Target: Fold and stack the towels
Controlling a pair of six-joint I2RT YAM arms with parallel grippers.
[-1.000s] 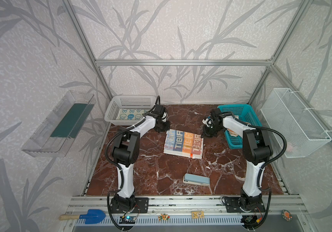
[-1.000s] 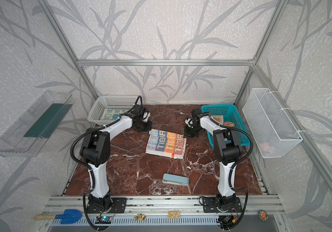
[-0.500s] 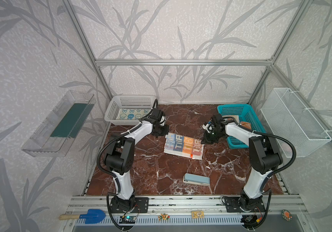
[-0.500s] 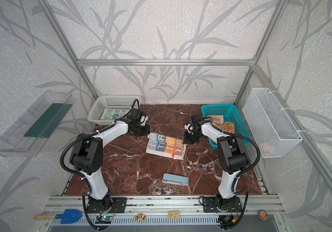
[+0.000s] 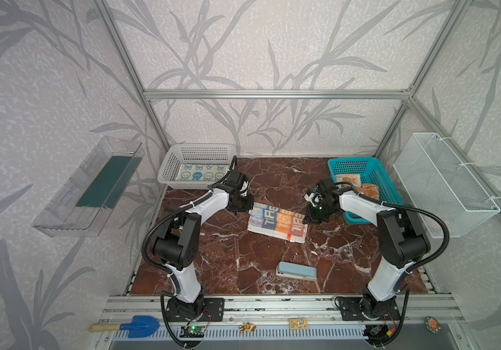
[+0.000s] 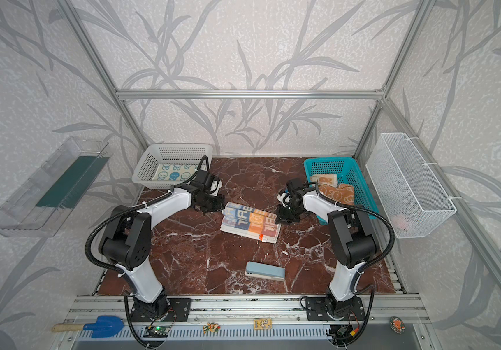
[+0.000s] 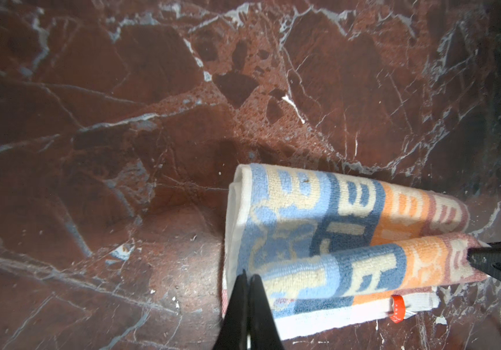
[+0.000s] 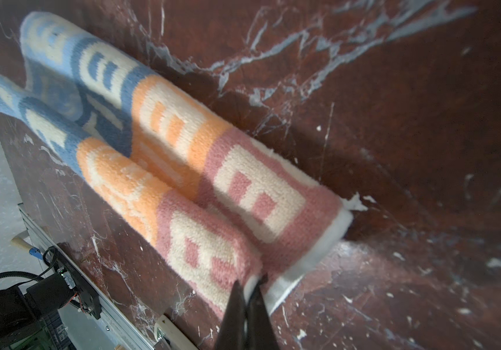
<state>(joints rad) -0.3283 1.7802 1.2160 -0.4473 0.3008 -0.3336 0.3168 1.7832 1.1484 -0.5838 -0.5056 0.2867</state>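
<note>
Closest to the near edge of the surface (image 5: 212, 257), the pale blue block (image 5: 296, 270) lies where it lay a second ago, well apart from the work.

In the middle of the surface is the lettered towel (image 5: 276, 222). The left tool (image 7: 247, 278) has its jaws pressed together on the blue corner of the towel's upper layer. The right tool (image 8: 250, 283) is clamped on the white hem at the pink corner. Both wrist views show the held edge raised and curling over the layer beneath.

A second ago both tools stood at the towel's far corners and the cloth reached further back. Both have since come toward the near edge, drawing the far edge with them, so the towel now looks shorter from front to back. This seems to be a fold in progress, with the held edge not yet laid down or released.

At the far left corner, the white basket (image 5: 167, 169) holds the cream-and-blue towel (image 5: 199, 175), folded flat. At the far right corner, the teal basket (image 5: 353, 159) holds the orange towel (image 5: 367, 189), bunched up, so it probably awaits its turn. Neither has moved.
</note>
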